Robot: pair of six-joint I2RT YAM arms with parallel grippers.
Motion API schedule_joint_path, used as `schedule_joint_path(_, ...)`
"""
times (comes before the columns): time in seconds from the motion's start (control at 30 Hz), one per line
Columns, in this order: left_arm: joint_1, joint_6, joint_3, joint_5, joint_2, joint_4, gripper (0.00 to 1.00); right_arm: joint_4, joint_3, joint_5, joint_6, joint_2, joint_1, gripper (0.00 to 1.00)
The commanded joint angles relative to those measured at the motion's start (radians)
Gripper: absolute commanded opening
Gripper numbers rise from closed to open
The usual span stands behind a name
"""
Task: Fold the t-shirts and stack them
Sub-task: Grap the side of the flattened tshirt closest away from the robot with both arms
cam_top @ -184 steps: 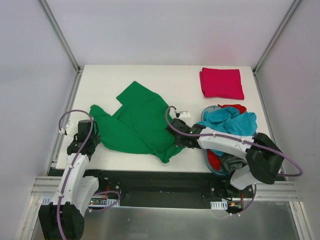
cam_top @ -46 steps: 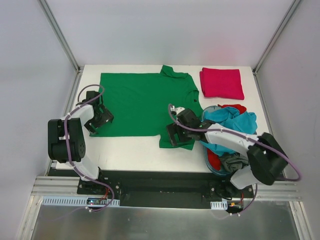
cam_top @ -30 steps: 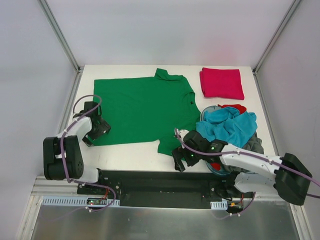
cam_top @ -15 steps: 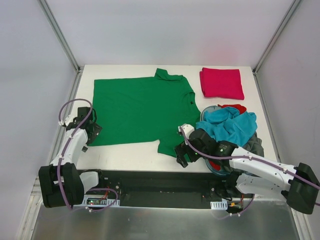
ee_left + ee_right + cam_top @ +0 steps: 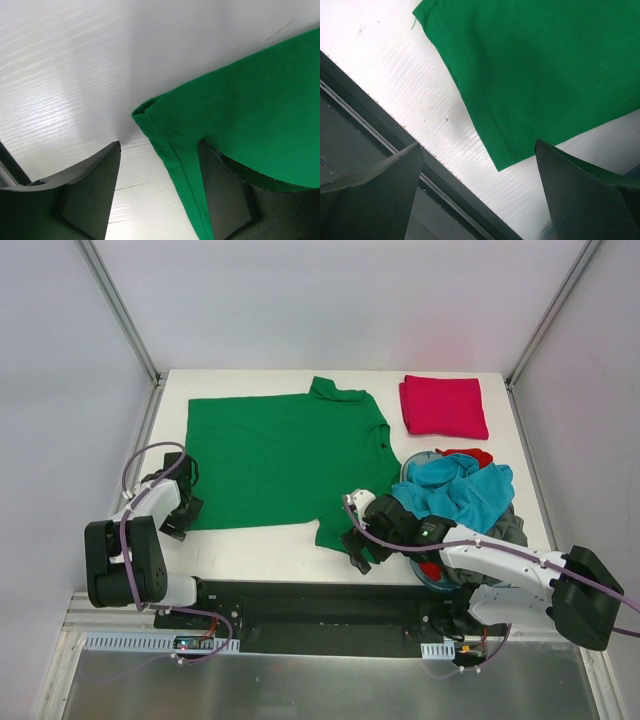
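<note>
A bright green t-shirt [image 5: 285, 465] lies spread flat on the white table [image 5: 260, 542]. My left gripper [image 5: 180, 510] sits low at its near-left corner. In the left wrist view the gripper [image 5: 160, 146] is part open, with the hemmed corner [image 5: 165, 135] lying loose between the fingers [image 5: 90, 190]. My right gripper [image 5: 357, 545] hovers wide open over the near-right flap [image 5: 520, 90] of the same shirt and holds nothing. A folded crimson-pink t-shirt [image 5: 443, 406] lies at the back right. Teal [image 5: 455, 490], red [image 5: 466, 454] and dark grey [image 5: 508, 527] shirts are heaped in the tub.
The round blue tub [image 5: 404, 473] stands at the right, with my right arm reaching across its near side. The table's near edge and a black rail [image 5: 365, 145] run just below the right gripper. Metal frame posts [image 5: 120, 310] stand at the back corners.
The left gripper's jaws have opened around the green shirt's near-left corner. The right gripper has shifted toward the table's near edge, over the near-right flap. The shirt has not moved.
</note>
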Motion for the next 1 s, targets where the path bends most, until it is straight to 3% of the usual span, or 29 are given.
schedule_joint_path(0.0,0.009,-0.048,0.007,0.01,0.061,-0.008,0.6,0.025,0.0,0.008,-0.019,-0.028,-0.002,0.96)
schedule_joint_path(0.2,0.011,-0.044,0.023,0.021,0.111,0.004,0.42,0.015,-0.005,-0.042,-0.027,-0.037,-0.001,0.96)
schedule_joint_path(0.3,0.011,-0.042,0.03,0.024,0.121,0.006,0.25,0.011,-0.003,-0.055,-0.027,-0.039,-0.002,0.96)
schedule_joint_path(0.37,0.009,-0.039,0.033,0.026,0.124,0.007,0.05,0.012,-0.002,-0.05,-0.027,-0.04,-0.002,0.96)
schedule_joint_path(0.4,0.011,-0.036,0.035,0.026,0.126,0.009,0.0,0.011,0.0,-0.052,-0.027,-0.04,-0.001,0.96)
schedule_joint_path(0.67,0.011,0.018,0.033,0.001,0.046,0.01,0.0,-0.032,0.056,-0.093,-0.096,0.027,0.007,0.99)
schedule_joint_path(0.97,0.011,0.067,0.026,-0.02,-0.063,0.01,0.0,-0.107,0.265,-0.044,-0.206,0.333,0.035,0.76)
